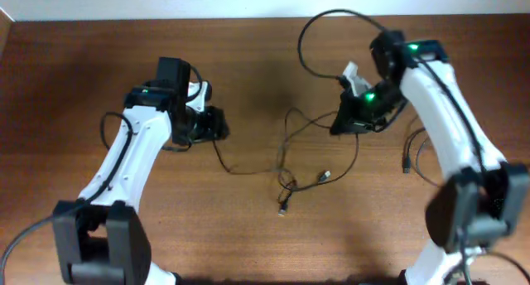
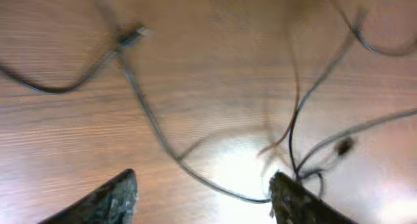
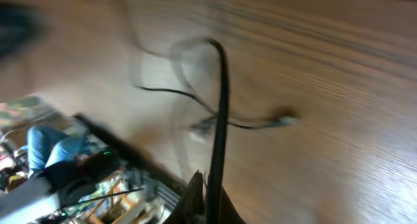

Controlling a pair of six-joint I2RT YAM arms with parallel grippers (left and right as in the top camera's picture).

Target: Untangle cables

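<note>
Thin black cables [image 1: 286,156] lie tangled on the wooden table between the arms, with small silvery plugs [image 1: 324,176] near the middle front. My left gripper [image 1: 217,125] is open just left of the tangle. In the left wrist view its fingers [image 2: 203,196] straddle a thin cable strand [image 2: 151,123] that runs by the right finger. My right gripper [image 1: 346,121] is shut on a black cable [image 3: 220,107] and holds it above the table. A plug [image 3: 281,120] shows blurred below it.
Another thin cord with a plug [image 1: 407,162] lies on the table at the right, beside the right arm. A thicker black arm cable [image 1: 319,24] loops at the back. The table's edge and clutter beyond it [image 3: 71,178] show in the right wrist view.
</note>
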